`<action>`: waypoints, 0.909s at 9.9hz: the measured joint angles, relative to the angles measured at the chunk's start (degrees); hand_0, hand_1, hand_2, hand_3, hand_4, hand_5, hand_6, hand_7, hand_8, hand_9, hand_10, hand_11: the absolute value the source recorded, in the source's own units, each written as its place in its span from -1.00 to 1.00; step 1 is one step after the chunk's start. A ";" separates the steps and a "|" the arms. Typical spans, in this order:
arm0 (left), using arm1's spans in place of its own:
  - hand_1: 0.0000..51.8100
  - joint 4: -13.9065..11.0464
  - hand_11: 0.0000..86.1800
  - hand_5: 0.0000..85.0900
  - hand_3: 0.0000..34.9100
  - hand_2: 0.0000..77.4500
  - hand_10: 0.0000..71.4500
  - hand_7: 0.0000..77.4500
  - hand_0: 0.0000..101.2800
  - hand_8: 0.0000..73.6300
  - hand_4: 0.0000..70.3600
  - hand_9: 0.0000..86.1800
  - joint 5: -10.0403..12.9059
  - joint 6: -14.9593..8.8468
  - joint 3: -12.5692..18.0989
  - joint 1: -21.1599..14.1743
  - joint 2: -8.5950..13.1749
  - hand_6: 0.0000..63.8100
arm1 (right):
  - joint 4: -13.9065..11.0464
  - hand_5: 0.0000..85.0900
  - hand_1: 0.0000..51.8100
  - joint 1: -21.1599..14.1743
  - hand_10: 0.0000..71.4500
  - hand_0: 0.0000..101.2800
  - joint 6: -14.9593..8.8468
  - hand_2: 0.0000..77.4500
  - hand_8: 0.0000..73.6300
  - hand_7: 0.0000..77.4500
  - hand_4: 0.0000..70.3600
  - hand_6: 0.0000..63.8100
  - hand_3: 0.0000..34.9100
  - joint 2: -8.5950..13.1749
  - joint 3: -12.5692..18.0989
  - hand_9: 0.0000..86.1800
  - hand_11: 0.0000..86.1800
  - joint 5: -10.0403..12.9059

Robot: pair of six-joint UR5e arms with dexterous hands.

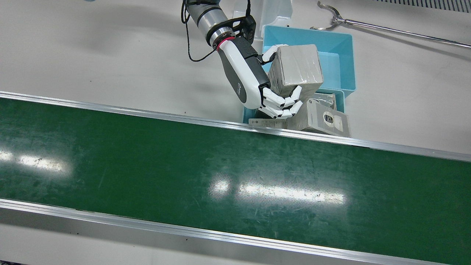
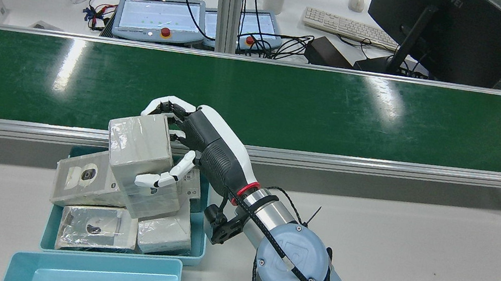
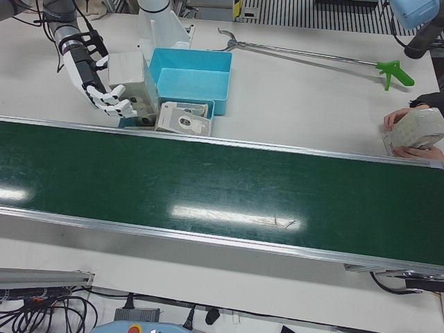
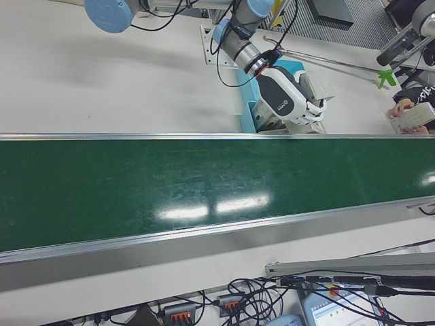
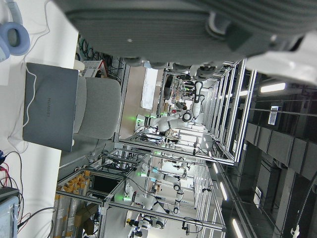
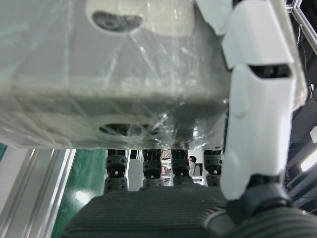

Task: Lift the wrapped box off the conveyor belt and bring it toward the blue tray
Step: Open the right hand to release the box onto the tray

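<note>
My right hand [image 1: 246,73] is shut on the wrapped box [image 1: 296,68], a grey cube in clear film. It holds the box tilted above a blue tray [image 2: 200,234] that has other wrapped boxes [image 2: 96,226] in it, just off the green conveyor belt [image 1: 220,176]. The hand [image 2: 208,149] and box [image 2: 139,152] also show in the rear view. The right hand view shows the box [image 6: 109,69] pressed against the fingers [image 6: 257,109]. A second, empty blue tray [image 1: 331,40] sits beside the first. The left hand view shows mostly the lab, and part of my left hand [image 5: 173,25], with nothing in it.
A long grabber tool [image 1: 386,31] lies on the white table behind the trays. A person's hands hold another wrapped box [image 3: 416,132] at the table's far end. Laptop, monitor and cables stand beyond the belt in the rear view.
</note>
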 joint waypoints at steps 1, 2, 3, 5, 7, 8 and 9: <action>-1.00 0.00 -1.00 -0.97 -1.00 -0.99 -1.00 -1.00 -1.00 -1.00 -1.00 -1.00 0.00 0.00 0.00 0.00 0.00 -1.00 | -0.02 0.01 -0.49 -0.03 -0.27 -0.04 0.00 -0.20 -0.99 0.11 -0.64 -0.90 -0.18 0.15 0.07 -0.28 -0.42 -0.18; -1.00 0.00 -1.00 -0.97 -1.00 -0.99 -1.00 -1.00 -1.00 -0.99 -1.00 -1.00 0.00 0.00 0.00 0.00 0.00 -1.00 | -0.05 -0.23 -0.39 -0.05 -0.98 -0.10 0.02 -0.28 -0.99 -0.49 -0.61 -0.91 0.03 0.27 0.33 -0.28 -0.87 -0.31; -1.00 0.00 -1.00 -0.97 -1.00 -0.99 -1.00 -1.00 -1.00 -0.99 -1.00 -1.00 0.00 0.00 0.00 0.00 0.00 -1.00 | -0.11 -0.47 -0.64 -0.06 -1.00 -0.10 0.05 -0.44 -1.00 -0.44 -0.64 -0.91 0.33 0.24 1.08 -0.92 -0.96 -0.37; -1.00 0.00 -1.00 -0.97 -1.00 -0.99 -0.98 -1.00 -1.00 -1.00 -1.00 -1.00 0.00 0.00 0.00 0.00 0.00 -1.00 | -0.40 -0.51 -0.54 -0.03 -1.00 -0.09 0.08 -0.73 -1.00 -0.44 -0.71 -0.91 0.47 -0.05 2.92 -0.96 -0.96 -0.45; -1.00 0.00 -1.00 -0.97 -1.00 -0.99 -1.00 -1.00 -1.00 -0.99 -1.00 -1.00 0.00 0.00 0.00 0.00 0.00 -1.00 | -0.61 -0.51 -0.58 0.65 -1.00 -0.09 0.08 -0.66 -1.00 -0.39 -0.72 -0.95 0.78 -0.54 4.04 -0.89 -0.96 -1.18; -1.00 0.00 -1.00 -0.97 -1.00 -0.99 -0.98 -1.00 -1.00 -1.00 -1.00 -1.00 0.00 0.00 0.00 0.00 0.00 -1.00 | -0.66 -0.51 -0.64 1.55 -1.00 -0.08 0.11 -0.65 -1.00 -0.39 -0.72 -0.95 0.72 -1.21 4.93 -0.92 -0.96 -1.60; -1.00 0.00 -1.00 -0.97 -1.00 -0.99 -1.00 -1.00 -1.00 -1.00 -1.00 -1.00 0.00 0.00 0.00 0.00 0.00 -1.00 | -0.70 -0.51 -0.64 2.85 -1.00 -0.08 0.14 -0.65 -1.00 -0.39 -0.72 -0.95 0.72 -2.19 6.21 -0.94 -0.96 -1.87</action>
